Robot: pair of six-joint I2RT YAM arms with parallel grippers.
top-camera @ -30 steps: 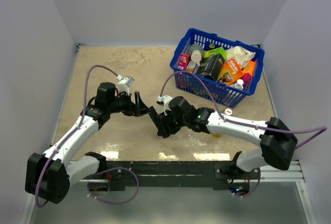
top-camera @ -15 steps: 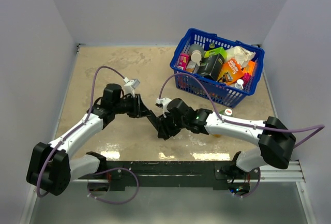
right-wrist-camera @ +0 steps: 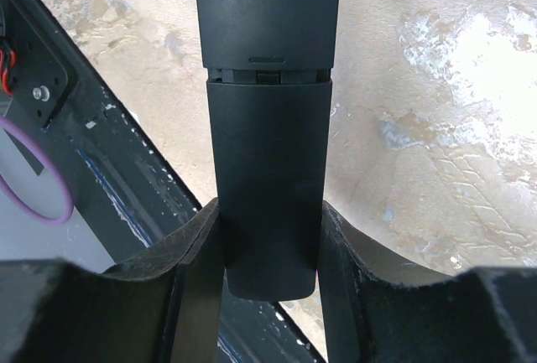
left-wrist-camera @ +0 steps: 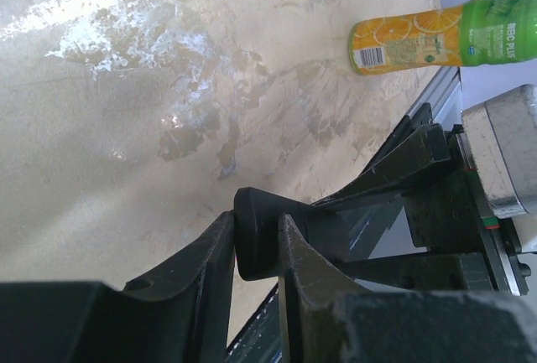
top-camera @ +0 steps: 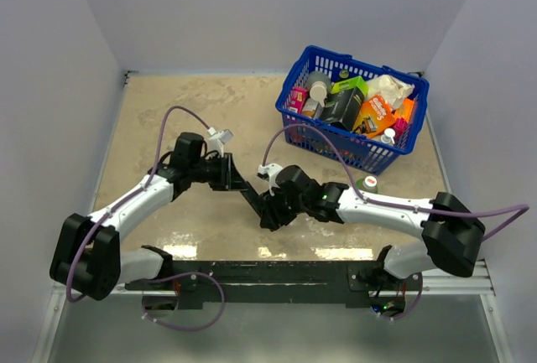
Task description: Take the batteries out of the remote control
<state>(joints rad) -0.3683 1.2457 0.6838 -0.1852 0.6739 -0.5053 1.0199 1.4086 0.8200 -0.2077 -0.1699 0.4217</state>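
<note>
**A:** Where is it now?

**B:** It's lifted off the mottled beige stone-look bench (top-camera: 168, 111). The slim, flat black plastic remote control (right-wrist-camera: 267, 11) bridges the two arms.

**A:** And the tools?

**B:** The right tool (right-wrist-camera: 270, 212) clamps the bar's lower section by its long edges. The left tool (left-wrist-camera: 256, 246) is pinched narrow on the rounded opposite end.

**A:** Which step is this?

**B:** Opening the compartment, I judge. A seam (right-wrist-camera: 267, 74) crosses the back face and the panel below it looks still fitted. No batteries show.

**A:** What does the next move need?

**B:** Probably a straight pull apart along the bar's length. One tool should hold firm so the panel slides off without twisting or dropping.
</note>
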